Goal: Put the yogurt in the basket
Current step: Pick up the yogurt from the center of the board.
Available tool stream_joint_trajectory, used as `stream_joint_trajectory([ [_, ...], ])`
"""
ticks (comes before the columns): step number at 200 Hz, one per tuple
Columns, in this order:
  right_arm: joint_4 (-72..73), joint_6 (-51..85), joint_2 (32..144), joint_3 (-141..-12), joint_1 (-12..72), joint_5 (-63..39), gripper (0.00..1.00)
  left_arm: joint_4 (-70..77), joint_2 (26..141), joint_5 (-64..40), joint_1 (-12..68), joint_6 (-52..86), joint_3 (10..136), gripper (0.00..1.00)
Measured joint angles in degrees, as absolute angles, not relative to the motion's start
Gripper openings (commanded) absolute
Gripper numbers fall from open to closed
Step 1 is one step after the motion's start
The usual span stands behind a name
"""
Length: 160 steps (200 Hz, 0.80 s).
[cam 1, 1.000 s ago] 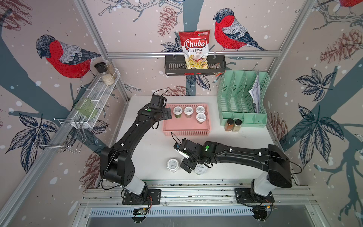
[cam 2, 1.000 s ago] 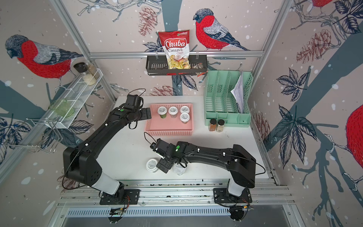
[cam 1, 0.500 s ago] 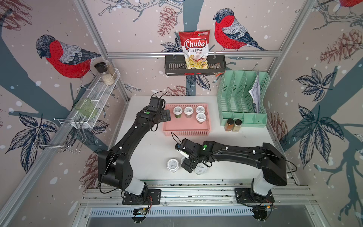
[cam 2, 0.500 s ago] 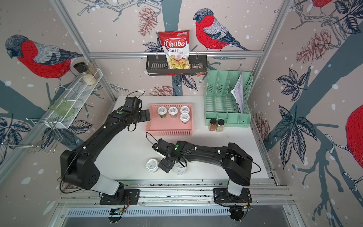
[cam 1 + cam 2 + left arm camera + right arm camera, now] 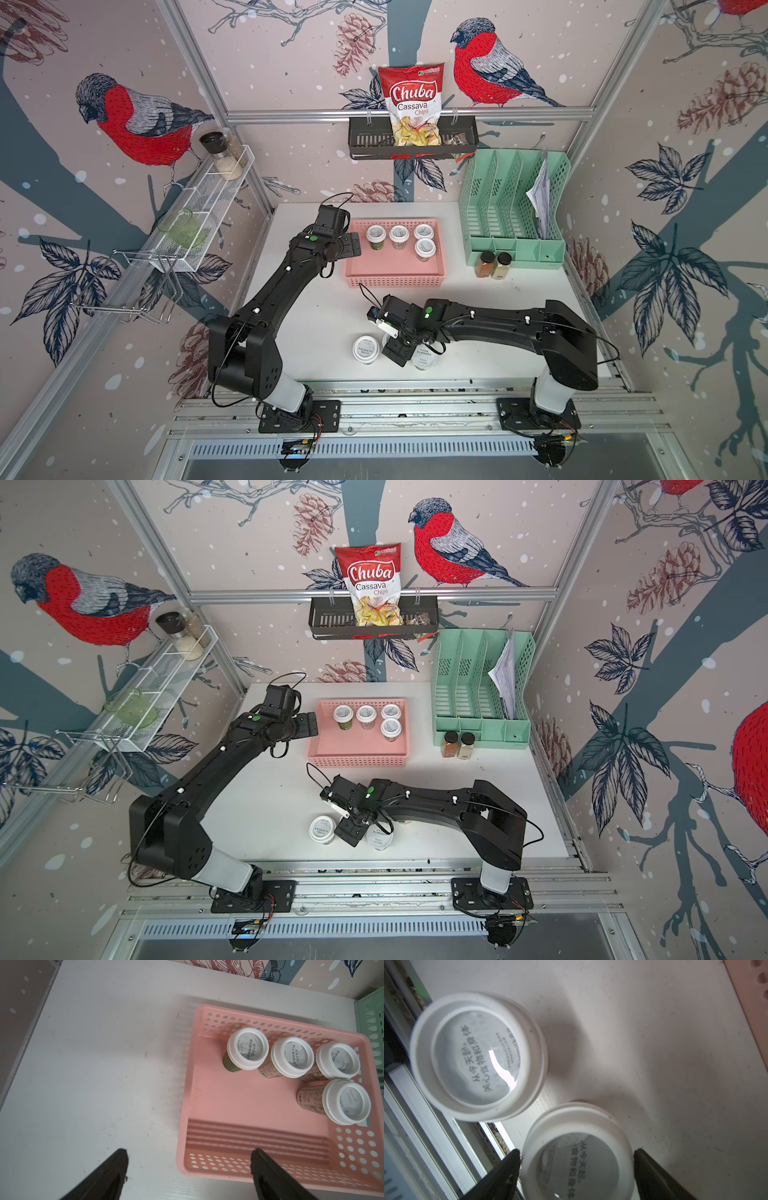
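Observation:
Several yogurt cups (image 5: 399, 235) (image 5: 292, 1057) with white printed lids stand in the pink basket (image 5: 395, 274) (image 5: 357, 754) (image 5: 249, 1105). Three more yogurt cups stand near the table's front edge. My right gripper (image 5: 409, 353) (image 5: 365, 832) (image 5: 576, 1153) is down over one cup (image 5: 424, 360) (image 5: 380, 838) (image 5: 577, 1167). Its jaws flank the lid, one finger touching and the other a sliver off. The other two stand free beside it. My left gripper (image 5: 353, 246) (image 5: 309, 726) (image 5: 189, 1153) hangs open and empty at the basket's left corner.
Two black-capped spice jars (image 5: 492, 264) stand before the mint-green organiser (image 5: 511, 216) at the back right. A black rack (image 5: 411, 141) with a chips bag hangs on the back wall. A white wire shelf (image 5: 208, 203) lines the left wall. The metal rail (image 5: 395, 384) borders the front edge.
The right gripper's jaws have narrowed around the front cup. The left arm has barely moved beside the basket.

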<state>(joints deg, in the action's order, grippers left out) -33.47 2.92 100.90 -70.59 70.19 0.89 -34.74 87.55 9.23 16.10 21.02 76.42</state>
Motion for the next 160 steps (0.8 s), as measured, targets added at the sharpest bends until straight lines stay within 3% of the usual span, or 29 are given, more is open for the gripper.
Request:
stream_joint_trajectory([
  [160,-33.9,1.7,100.7,-72.8,69.3,1.0,0.8,-34.5,87.6,10.8,15.3,21.1,76.2,0.95],
])
